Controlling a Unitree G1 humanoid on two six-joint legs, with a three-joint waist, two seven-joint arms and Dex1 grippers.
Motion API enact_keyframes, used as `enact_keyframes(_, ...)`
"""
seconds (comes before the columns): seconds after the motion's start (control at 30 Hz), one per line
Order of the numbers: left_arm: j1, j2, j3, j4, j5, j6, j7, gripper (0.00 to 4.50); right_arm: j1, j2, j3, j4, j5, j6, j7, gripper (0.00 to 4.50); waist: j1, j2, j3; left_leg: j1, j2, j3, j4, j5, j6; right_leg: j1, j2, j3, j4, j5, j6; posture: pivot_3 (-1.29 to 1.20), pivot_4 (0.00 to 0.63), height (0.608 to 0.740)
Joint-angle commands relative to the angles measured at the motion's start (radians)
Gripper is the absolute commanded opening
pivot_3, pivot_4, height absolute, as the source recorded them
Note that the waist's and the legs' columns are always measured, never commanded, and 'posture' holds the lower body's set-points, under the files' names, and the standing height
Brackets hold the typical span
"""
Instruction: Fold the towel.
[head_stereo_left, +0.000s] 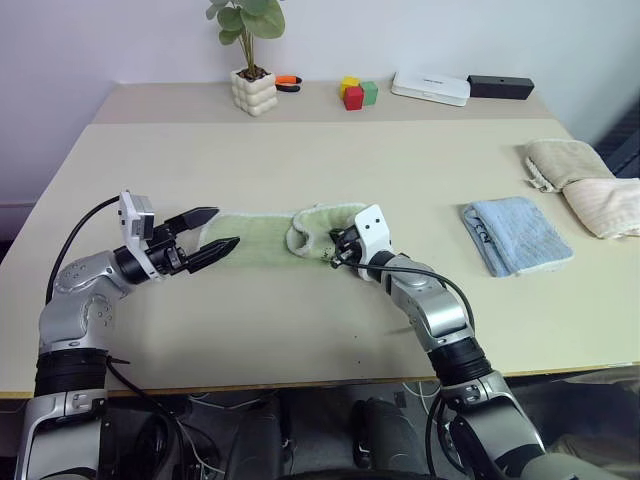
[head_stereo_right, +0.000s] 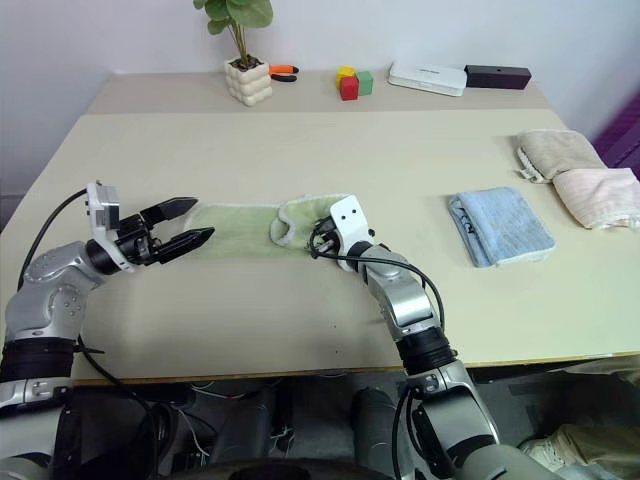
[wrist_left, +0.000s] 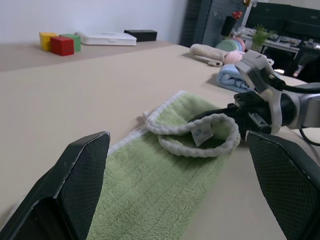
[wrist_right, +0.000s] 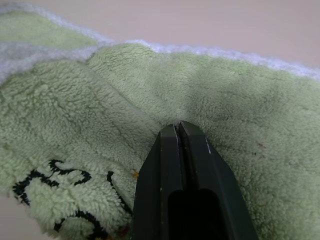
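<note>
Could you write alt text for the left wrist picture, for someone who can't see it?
A light green towel lies on a beige table, its far end curled up beside the right tool. The left tool's two black fingers stand wide apart in front.

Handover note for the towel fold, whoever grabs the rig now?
Right gripper: fingers shut, pressing on the towel at its bunched right end.
Left gripper: open, hovering at the towel's left end, holding nothing.
Towel: a long strip lying mid-table, right end lifted and curled over.
Done: right end curled over.
Left: fold the left end over, flatten the fold.
</note>
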Motion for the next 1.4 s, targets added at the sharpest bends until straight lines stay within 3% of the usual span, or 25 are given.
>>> enact_keyframes(0.03, 0.009, 0.0, 0.009, -0.045, -0.018, 0.016, 0.009, 4.5, 0.003, -0.009, 0.013, -0.074, 0.038, 0.004, 0.089, 0.57, 0.0, 0.0, 0.0, 0.0, 0.0, 0.0, 0.0, 0.0, 0.0, 0.0, 0.0, 0.0, 0.0, 0.0, 0.0, 0.0, 0.15, 0.735)
enact_keyframes(0.13, 0.03, -0.001, 0.02, -0.074, -0.039, 0.064, 0.036, 4.5, 0.007, -0.012, 0.014, -0.111, 0.032, -0.003, 0.103, 1.78, -0.001, 0.0, 0.0, 0.0, 0.0, 0.0, 0.0, 0.0, 0.0, 0.0, 0.0, 0.0, 0.0, 0.0, 0.0, 0.0, 0.15, 0.735)
enact_keyframes(0.3, 0.108, 0.007, 0.086, -0.207, -0.149, 0.275, 0.186, 4.5, -0.023, -0.028, -0.02, -0.17, 0.066, -0.013, 0.15, 4.42, -0.002, 0.0, 0.0, 0.0, 0.0, -0.001, 0.0, 0.0, 0.0, 0.0, 0.0, 0.0, 0.0, 0.0, 0.0, 0.0, 0.15, 0.735)
enact_keyframes(0.47, 0.179, 0.003, 0.19, -0.389, -0.347, 0.53, 0.392, 4.5, -0.056, -0.076, -0.06, -0.209, 0.099, 0.011, 0.195, 4.47, 0.001, 0.0, 0.001, 0.0, 0.0, -0.005, 0.0, 0.0, 0.0, 0.0, 0.0, 0.0, 0.0, 0.0, 0.0, 0.0, 0.15, 0.735)
enact_keyframes(0.63, 0.258, -0.043, 0.317, -0.479, -0.723, 0.772, 0.718, 4.5, -0.052, -0.224, -0.116, -0.307, 0.214, 0.049, 0.379, 4.47, 0.002, 0.0, 0.001, 0.001, 0.0, -0.006, 0.0, 0.0, 0.0, 0.002, -0.002, 0.0, 0.0, 0.0, 0.0, 0.0, 0.15, 0.735)
enact_keyframes(0.8, 0.453, -0.171, 0.35, -0.548, -0.962, 0.75, 0.991, 4.5, -0.046, -0.399, -0.206, -0.35, 0.316, 0.037, 0.55, 4.47, 0.002, -0.001, 0.001, 0.002, -0.001, -0.006, 0.0, 0.0, 0.001, 0.002, -0.003, 0.0, -0.001, 0.0, 0.0, 0.0, 0.15, 0.735)
enact_keyframes(1.07, 0.455, -0.345, 0.313, -0.51, -1.045, 0.568, 1.287, 4.5, -0.039, -0.408, -0.168, -0.345, 0.297, 0.023, 0.559, 4.47, 0.007, -0.002, 0.001, 0.003, -0.002, -0.008, 0.001, 0.0, 0.0, 0.006, -0.003, -0.002, -0.002, -0.002, -0.005, 0.0, 0.15, 0.735)
enact_keyframes(1.4, 0.333, -0.374, 0.27, -0.373, -1.092, 0.497, 1.471, 4.5, -0.029, -0.393, -0.139, -0.353, 0.288, 0.018, 0.517, 4.47, 0.014, -0.002, 0.001, 0.003, -0.003, -0.009, 0.001, 0.0, 0.0, 0.007, -0.003, -0.003, -0.002, -0.002, -0.005, 0.0, 0.15, 0.735)
